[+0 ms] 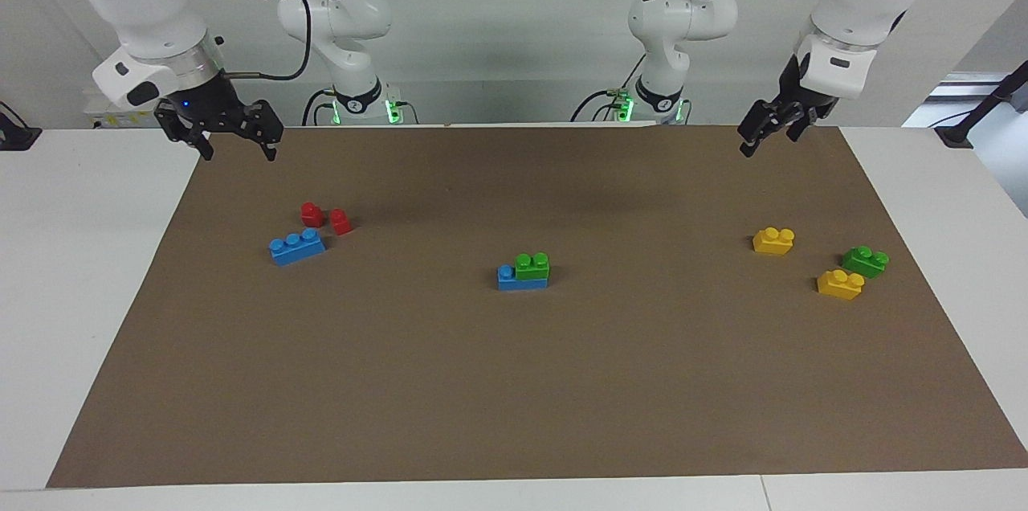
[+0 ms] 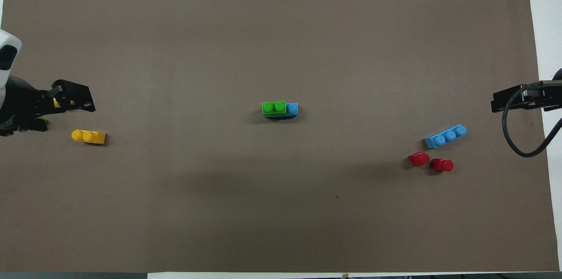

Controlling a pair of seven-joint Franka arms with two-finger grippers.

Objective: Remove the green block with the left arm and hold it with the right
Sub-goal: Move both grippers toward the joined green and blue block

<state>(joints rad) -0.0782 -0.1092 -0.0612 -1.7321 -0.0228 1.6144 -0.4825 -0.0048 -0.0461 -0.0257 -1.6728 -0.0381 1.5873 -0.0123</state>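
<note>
**Green block sitting on blue brick at mat centre, both grippers parked high**

I am seeing the green block sitting stacked on a blue brick in the middle of the brown mat. It is covering the part of the blue brick toward the left arm's end, leaving one blue stud bare at the right arm's end. Its long axis is running along the table's length, from one arm's end to the other, studs pointing up.

I am looking at open mat all around this stack. Toward the right arm's end a loose blue three-stud brick is lying slightly angled, with two red blocks just beside it, nearer the robots. Toward the left arm's end two yellow blocks and a second green block are clustered near the mat's edge; the overhead view is hiding part of this group under the left gripper.

The right gripper is hanging over the middle of the mat's short edge at its own end, fingers spread apart and holding nothing. The left gripper is hanging over the mat's edge nearest the robots at its own end; its fingers are spread apart.
</note>
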